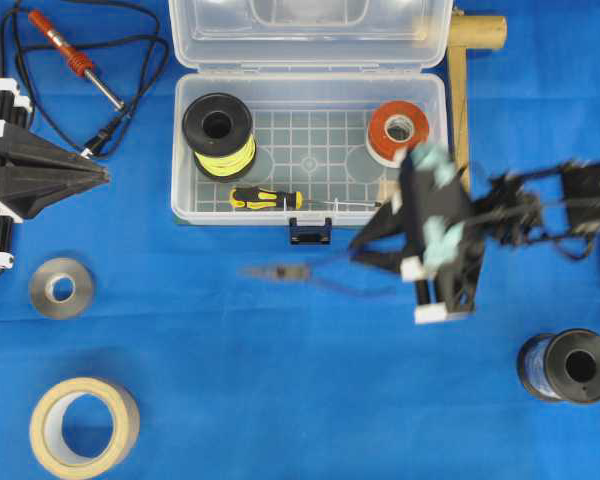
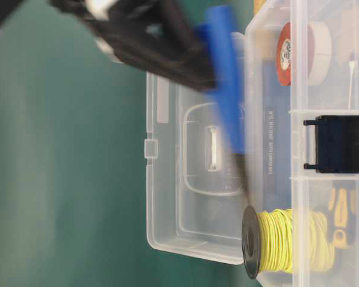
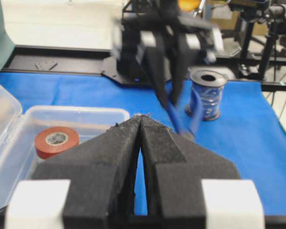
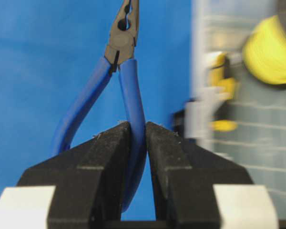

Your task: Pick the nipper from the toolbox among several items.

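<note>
The nipper (image 1: pixel 300 274) has blue handles and dark pointed jaws. It hangs blurred above the blue cloth, just in front of the toolbox (image 1: pixel 185 205). My right gripper (image 1: pixel 365 248) is shut on one blue handle (image 4: pixel 133 102), and the nipper's jaws (image 4: pixel 124 26) point away from it. The nipper also shows in the left wrist view (image 3: pixel 181 121) and the table-level view (image 2: pixel 224 78). The clear toolbox stands open with its lid (image 1: pixel 310 30) folded back and its dark blue latch (image 1: pixel 310 230) in front. My left gripper (image 1: pixel 102 174) is shut and empty at the left edge.
In the toolbox lie a yellow wire spool (image 1: pixel 218 135), a red tape roll (image 1: pixel 398 128) and a yellow-and-black screwdriver (image 1: pixel 265 198). On the cloth are a red soldering iron (image 1: pixel 75 60), a grey roll (image 1: pixel 61 287), a beige tape roll (image 1: pixel 84 425), a dark spool (image 1: pixel 567 366) and a wooden piece (image 1: pixel 462 90).
</note>
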